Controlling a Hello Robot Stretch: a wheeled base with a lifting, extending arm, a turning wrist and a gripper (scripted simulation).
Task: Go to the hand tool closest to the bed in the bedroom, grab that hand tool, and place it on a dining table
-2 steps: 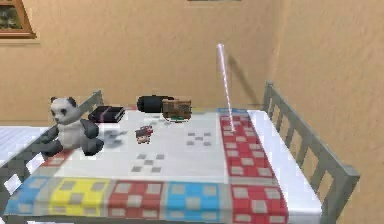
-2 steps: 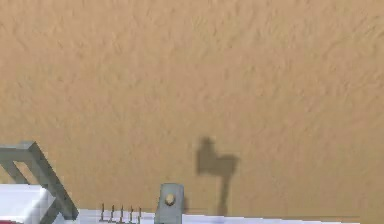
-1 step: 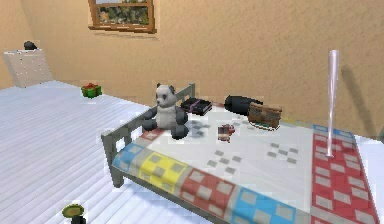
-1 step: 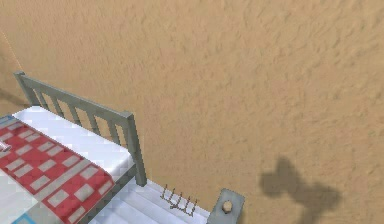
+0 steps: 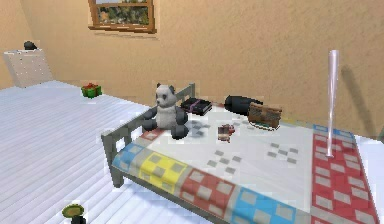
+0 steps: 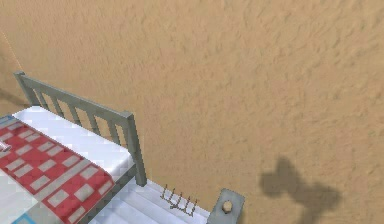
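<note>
Bed [image 5: 250, 170] lower right, panda [image 5: 168, 108] mid-frame, dark blob [image 5: 197, 105] beside it, maybe a book; can't tell my gripper's state.

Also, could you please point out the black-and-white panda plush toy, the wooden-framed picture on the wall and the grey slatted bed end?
Black-and-white panda plush toy [image 5: 166, 115]: forward view, its belly.
Wooden-framed picture [image 5: 122, 12]: forward view, its middle.
Grey slatted bed end [image 6: 134, 150]: arm side view, its corner post.

The bed [image 5: 260, 160] blocks the forward view's middle and right, a toy panda [image 5: 168, 108] on it; bare floor [image 5: 50, 130] lies open to its left. A wall [image 6: 250, 80] stands just beyond its rail [image 6: 135, 150].
</note>
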